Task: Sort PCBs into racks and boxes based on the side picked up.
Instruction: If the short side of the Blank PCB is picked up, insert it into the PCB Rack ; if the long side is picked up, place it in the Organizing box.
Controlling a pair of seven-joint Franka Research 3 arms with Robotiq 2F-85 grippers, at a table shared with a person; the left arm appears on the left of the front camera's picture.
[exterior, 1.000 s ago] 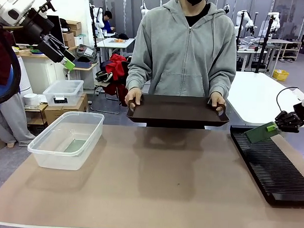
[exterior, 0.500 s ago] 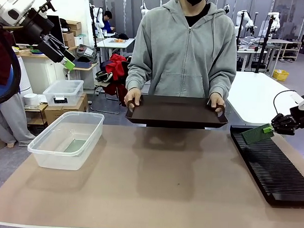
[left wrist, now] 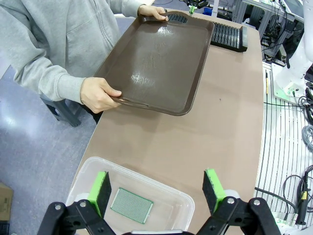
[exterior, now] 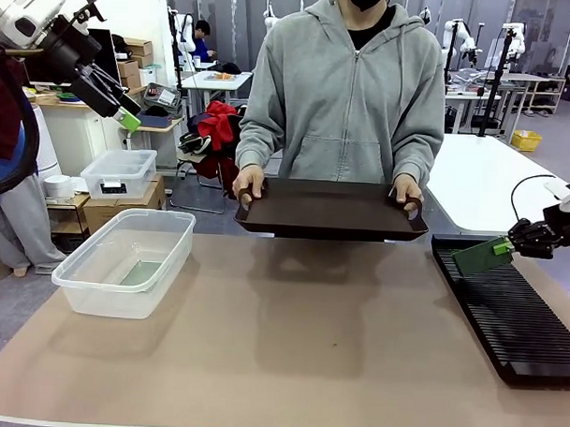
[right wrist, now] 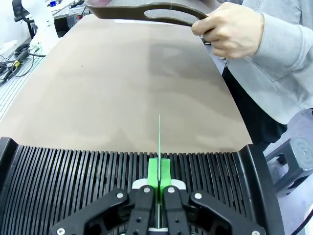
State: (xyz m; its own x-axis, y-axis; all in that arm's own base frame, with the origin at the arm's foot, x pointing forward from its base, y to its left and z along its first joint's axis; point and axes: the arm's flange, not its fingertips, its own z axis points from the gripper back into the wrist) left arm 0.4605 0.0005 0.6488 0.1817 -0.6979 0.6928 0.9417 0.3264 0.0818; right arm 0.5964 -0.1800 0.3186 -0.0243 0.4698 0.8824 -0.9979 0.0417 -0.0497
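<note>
My right gripper (exterior: 510,246) is shut on a green PCB (exterior: 477,256), holding it on edge just above the far end of the black slotted rack (exterior: 511,315). In the right wrist view that PCB (right wrist: 159,142) shows as a thin green line rising from the shut gripper (right wrist: 159,182) over the rack's slots (right wrist: 73,176). My left gripper (exterior: 127,111) hangs open, high at the left above the clear box (exterior: 93,291). Seen from the left wrist, a second PCB (left wrist: 131,205) lies flat inside the box (left wrist: 171,193), between the open green pads (left wrist: 101,190).
A person at the far side holds a dark brown tray (exterior: 332,209) level with both hands (exterior: 250,182) above the table edge. A smaller lidded clear tub (exterior: 119,172) sits on boxes beyond the table's left. The brown table top (exterior: 290,335) lies bare between box and rack.
My right gripper has drawn back and turned, carrying the PCB a little lower toward the rack's far end. The left arm and the person's tray have stayed put.
</note>
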